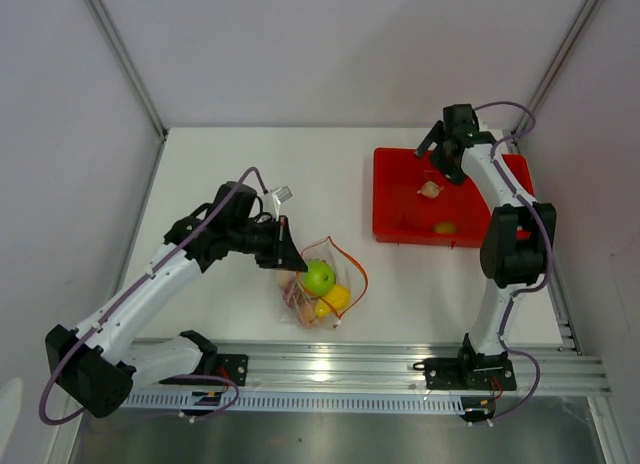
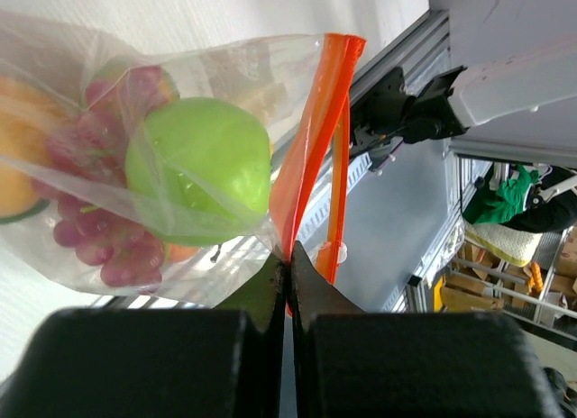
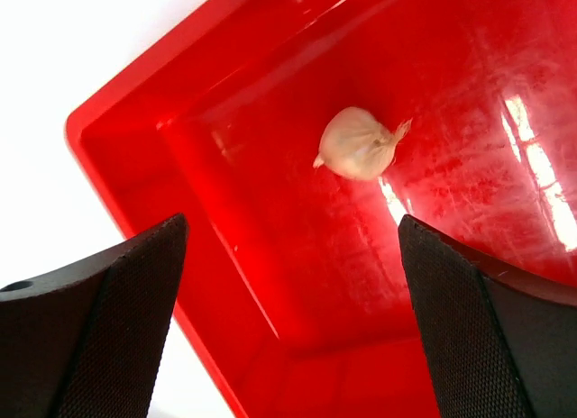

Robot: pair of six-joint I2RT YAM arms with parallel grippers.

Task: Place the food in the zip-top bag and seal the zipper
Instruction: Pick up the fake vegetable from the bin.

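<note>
Left gripper (image 2: 288, 270) is clamped tight on the zipper (image 2: 311, 157), pinching the orange-red strip partway along one side, with no gap showing between the jaws. The bag (image 1: 318, 284) hangs off that grip and slumps onto the table (image 1: 230, 164) in front of the left arm, near the front edge. From above, the zipper curls round in a loop, so the mouth is gaping, not sealed. In the wrist view its two strips split apart a bit higher up.

Inside the bag there's a green apple (image 2: 198, 166) pressed against the plastic just beside the zipper, purple grapes (image 2: 99, 229) behind and under it, and a yellow fruit (image 1: 335, 301) next to the apple in the top view. There's more orange stuff in there too, but it's too crinkly to tell what it is.

Right gripper (image 3: 292, 222) hovers over the far end of the red tray (image 1: 395, 184), well apart from the bag, its fingers (image 3: 108, 301) spread wide with nothing between them. A whitish garlic bulb (image 3: 359, 145) sits on the tray floor below it, not touched. A small yellow-green fruit (image 1: 445, 227) lies nearer the tray's front wall.
</note>
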